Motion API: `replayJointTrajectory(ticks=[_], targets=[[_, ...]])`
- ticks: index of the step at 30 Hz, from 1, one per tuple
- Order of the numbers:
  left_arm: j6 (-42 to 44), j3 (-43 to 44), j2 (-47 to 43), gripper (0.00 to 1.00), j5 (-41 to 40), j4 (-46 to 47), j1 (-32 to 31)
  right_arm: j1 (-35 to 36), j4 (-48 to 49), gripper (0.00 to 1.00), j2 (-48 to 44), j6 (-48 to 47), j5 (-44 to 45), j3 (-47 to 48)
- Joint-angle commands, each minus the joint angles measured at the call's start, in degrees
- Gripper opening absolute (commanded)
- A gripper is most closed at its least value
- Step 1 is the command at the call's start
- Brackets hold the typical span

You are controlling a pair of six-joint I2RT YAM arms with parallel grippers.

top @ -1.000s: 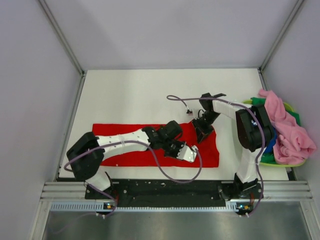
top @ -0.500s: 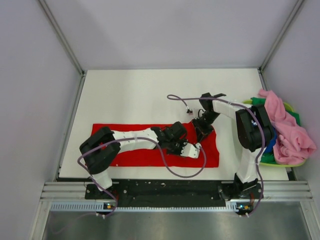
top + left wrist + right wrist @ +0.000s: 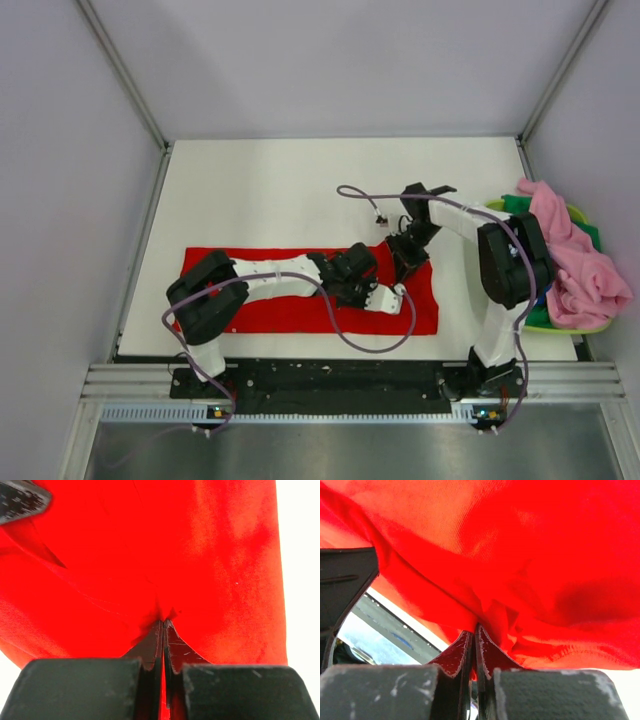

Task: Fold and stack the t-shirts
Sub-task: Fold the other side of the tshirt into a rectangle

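Observation:
The red t-shirt (image 3: 265, 315) lies as a long flat strip along the near part of the table. My left gripper (image 3: 396, 294) reaches across to the shirt's right part and is shut on a pinch of the red cloth (image 3: 220, 555). My right gripper (image 3: 406, 264) is just behind it at the shirt's far right edge, shut on a fold of the same shirt (image 3: 530, 555) and lifting it slightly. A pink shirt (image 3: 580, 262), a dark green shirt (image 3: 514, 204) and a blue shirt (image 3: 541, 287) lie heaped in the basket at the right.
The round lime-green basket (image 3: 566, 327) stands at the table's right edge beside the right arm. Purple cables loop from both arms over the shirt. Grey walls close in the table on the left, back and right.
My left gripper has moved down to the shirt. My right gripper has stayed almost in place.

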Motion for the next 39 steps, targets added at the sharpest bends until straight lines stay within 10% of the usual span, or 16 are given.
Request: replayJointTrajectory(ticks=[1, 18, 23, 31, 35, 39], targets=[[0.2, 2.8, -4.5, 0.00, 4.8, -5.7, 1.7, 2.0, -2.8, 0.00, -6.0, 3.4, 1.3, -0.4], [6.8, -1.2, -9.2, 0.00, 15.4, -15.9, 7.7, 12.2, -11.7, 0.00, -4.5, 15.8, 0.8, -4.5], [7.6, 0.0, -7.2, 0.00, 14.7, -17.0, 7.6, 13.2, -10.9, 0.24, -3.6, 15.3, 0.2, -5.2], [11.4, 1.6, -10.9, 0.40, 15.5, -23.6, 7.6, 8.5, -7.4, 0.50, -18.3, 17.7, 3.6, -1.5], [12.1, 6.1, -11.6, 0.40, 21.5, -29.0, 7.7, 4.2, 2.7, 0.44, -22.5, 23.6, 6.8, -2.5], [2.0, 5.2, -9.6, 0.35, 18.4, -17.0, 7.6, 1.0, 13.6, 0.06, -20.9, 28.4, 12.1, -6.1]])
